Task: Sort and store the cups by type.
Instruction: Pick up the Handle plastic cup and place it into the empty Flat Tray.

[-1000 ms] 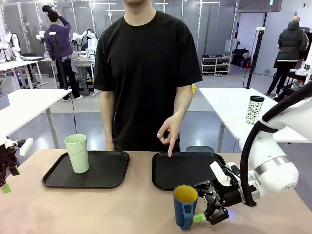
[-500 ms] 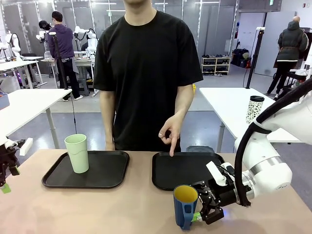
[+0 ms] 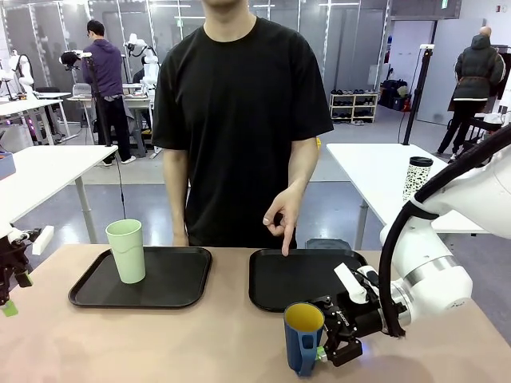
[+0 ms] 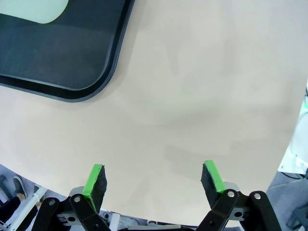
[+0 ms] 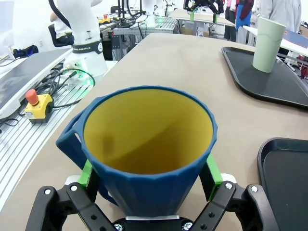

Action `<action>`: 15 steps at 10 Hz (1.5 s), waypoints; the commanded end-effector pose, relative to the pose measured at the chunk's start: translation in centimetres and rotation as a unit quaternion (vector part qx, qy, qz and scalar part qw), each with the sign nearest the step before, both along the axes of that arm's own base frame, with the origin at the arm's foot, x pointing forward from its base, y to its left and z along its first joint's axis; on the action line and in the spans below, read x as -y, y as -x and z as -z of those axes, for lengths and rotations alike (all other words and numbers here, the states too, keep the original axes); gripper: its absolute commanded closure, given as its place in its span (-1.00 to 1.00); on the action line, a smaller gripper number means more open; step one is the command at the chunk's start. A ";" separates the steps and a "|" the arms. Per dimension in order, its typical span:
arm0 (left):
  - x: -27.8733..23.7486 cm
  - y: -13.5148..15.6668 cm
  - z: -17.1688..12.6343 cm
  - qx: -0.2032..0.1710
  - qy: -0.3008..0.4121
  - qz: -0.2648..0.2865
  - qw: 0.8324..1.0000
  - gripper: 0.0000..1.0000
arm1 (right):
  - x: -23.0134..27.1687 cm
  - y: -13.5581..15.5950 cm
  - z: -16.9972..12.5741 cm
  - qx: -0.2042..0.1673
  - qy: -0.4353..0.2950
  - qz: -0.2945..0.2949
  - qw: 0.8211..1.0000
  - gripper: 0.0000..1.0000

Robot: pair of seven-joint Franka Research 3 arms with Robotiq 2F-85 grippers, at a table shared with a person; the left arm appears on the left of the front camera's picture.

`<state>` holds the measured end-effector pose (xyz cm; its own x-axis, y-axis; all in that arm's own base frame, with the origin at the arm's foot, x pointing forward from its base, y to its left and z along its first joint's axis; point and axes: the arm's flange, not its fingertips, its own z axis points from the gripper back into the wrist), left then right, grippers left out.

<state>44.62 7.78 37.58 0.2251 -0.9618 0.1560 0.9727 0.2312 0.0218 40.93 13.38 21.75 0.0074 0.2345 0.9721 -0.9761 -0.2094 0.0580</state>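
Front view, left to right: the left tool (image 3: 9,297) idles wide open over bare table (image 3: 160,343); the mint tumbler (image 3: 127,251) stands on the left tray (image 3: 188,279); the blue mug (image 3: 303,339), likely stiff, light and smooth-walled, sits between the right tool's (image 3: 323,353) spread, unclosed pads, best gripped low across its body.

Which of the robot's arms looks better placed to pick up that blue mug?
The right. Its open end effector already straddles the blue mug near the tray the person's hand points to. The left end effector hangs open over bare table, far off.
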 end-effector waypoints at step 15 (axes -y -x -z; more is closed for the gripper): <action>0.0 0.2 -0.1 0.004 -0.005 0.001 1.000 -1.00 | -0.2 0.4 -2.2 0.024 -0.011 -0.010 1.000 0.00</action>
<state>44.62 7.78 37.58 0.2251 -0.9618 0.1560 0.9727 0.2312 0.0218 41.15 13.76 22.58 -0.0158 0.2219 0.9750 -0.9672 -0.2505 0.0413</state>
